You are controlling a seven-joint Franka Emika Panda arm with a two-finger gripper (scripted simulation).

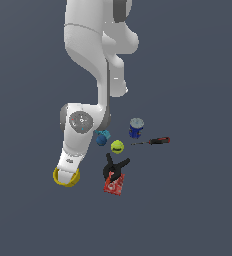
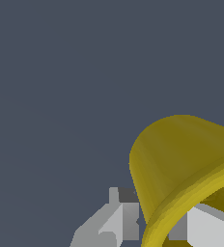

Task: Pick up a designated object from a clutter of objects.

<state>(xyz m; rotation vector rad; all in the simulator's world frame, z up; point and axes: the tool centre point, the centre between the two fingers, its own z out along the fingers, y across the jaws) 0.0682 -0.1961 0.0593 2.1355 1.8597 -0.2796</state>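
The yellow bowl (image 1: 62,181), the designated object, sits at the exterior view's left, apart from the rest of the clutter. The arm's hand reaches down onto it, and my gripper (image 1: 67,171) covers most of the bowl's top. In the wrist view, the yellow bowl (image 2: 181,154) fills the corner and my gripper (image 2: 155,226) straddles its rim. One grey finger (image 2: 121,219) is against the outside of the wall and the other finger (image 2: 205,226) is inside the bowl. Both press on the wall, so the gripper is shut on the rim.
To the exterior view's right lie a yellow-green ball (image 1: 117,146), a blue can (image 1: 136,128), a red-handled screwdriver (image 1: 155,141), a black clamp (image 1: 115,167) on a red box (image 1: 114,184), and blue pieces (image 1: 103,136) beside the arm's wrist.
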